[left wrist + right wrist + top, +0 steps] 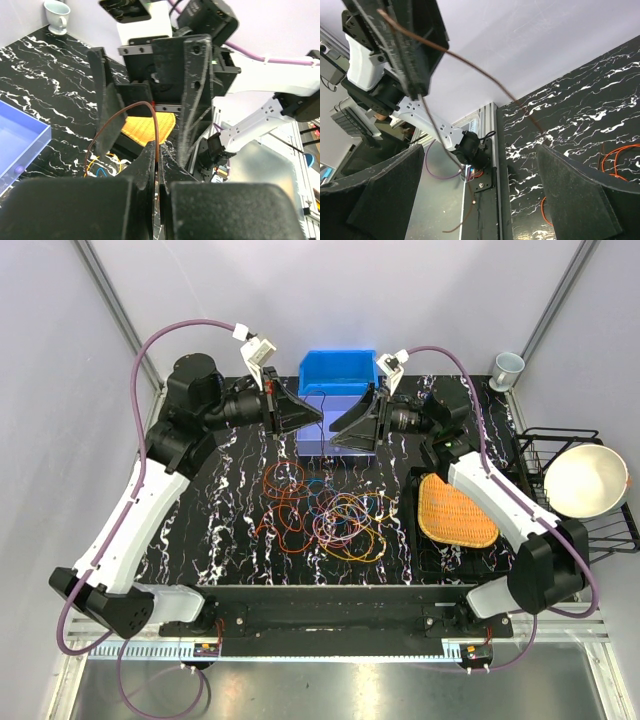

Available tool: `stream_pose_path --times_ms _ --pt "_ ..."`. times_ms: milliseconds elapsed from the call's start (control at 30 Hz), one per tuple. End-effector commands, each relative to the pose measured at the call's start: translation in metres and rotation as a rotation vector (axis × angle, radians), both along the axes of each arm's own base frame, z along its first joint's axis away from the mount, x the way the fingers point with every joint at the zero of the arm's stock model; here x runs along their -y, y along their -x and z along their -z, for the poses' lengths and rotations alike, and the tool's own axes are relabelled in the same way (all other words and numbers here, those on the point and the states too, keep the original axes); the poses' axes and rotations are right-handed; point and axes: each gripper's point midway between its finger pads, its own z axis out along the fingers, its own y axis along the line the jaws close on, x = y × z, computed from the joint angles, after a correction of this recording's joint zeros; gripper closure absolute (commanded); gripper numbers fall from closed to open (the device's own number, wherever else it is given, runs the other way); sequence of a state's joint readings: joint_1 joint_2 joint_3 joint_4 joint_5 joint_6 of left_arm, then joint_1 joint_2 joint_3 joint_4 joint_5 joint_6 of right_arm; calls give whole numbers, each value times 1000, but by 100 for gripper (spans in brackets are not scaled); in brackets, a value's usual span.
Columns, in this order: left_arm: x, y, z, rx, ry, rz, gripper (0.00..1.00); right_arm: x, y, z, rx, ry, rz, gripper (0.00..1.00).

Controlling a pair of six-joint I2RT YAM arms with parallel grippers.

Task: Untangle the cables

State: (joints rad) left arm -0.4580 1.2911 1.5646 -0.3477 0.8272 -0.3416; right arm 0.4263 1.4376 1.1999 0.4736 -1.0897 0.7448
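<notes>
Left tool (pixel 159 150): fingers pressed together on a single brown cable (pixel 156 125), pinched near their tips. From the pinch the strand rose, arched over and dropped towards the desk (pixel 225 510).

Right tool (pixel 480 150): fingers spread as wide as they went, nothing clamped. It faced the left tool tip to tip, both raised above the far middle of the desk. The brown cable ran across the gap between the open fingers; whether it touched either pad could not be told.

Close obstacles: a pale tray (pixel 20 140) lay directly under the two tools, and a blue bin (pixel 335 375) stood just behind it at the far edge.

The rest of the cables (pixel 330 510) lay on the desk nearer the arm bases, a loose heap of orange, red, yellow and purple loops, overlapping and knotted through each other.

On the right: a black tray (pixel 418 540) holding an orange woven mat (pixel 455 510), partly covered by the right forearm. Beyond it stood a wire rack (pixel 560 435) with a cream bowl (pixel 587 480) on it. A mug (pixel 507 367) stood at the far right corner.
</notes>
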Motion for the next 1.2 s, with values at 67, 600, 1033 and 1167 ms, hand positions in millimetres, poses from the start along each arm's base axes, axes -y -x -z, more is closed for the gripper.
stream_pose_path --times_ms 67,600,1033,1167 --pt "-2 29 -39 93 76 91 100 -7 -13 -16 61 -76 -9 0" --pt "-2 4 -32 68 78 31 100 4 14 -30 26 -279 -201 0" --pt "8 -19 -31 35 124 41 100 6 29 -40 18 -281 -233 0" --pt "9 -32 -26 16 118 -3 100 4 30 -38 8 -280 -235 0"
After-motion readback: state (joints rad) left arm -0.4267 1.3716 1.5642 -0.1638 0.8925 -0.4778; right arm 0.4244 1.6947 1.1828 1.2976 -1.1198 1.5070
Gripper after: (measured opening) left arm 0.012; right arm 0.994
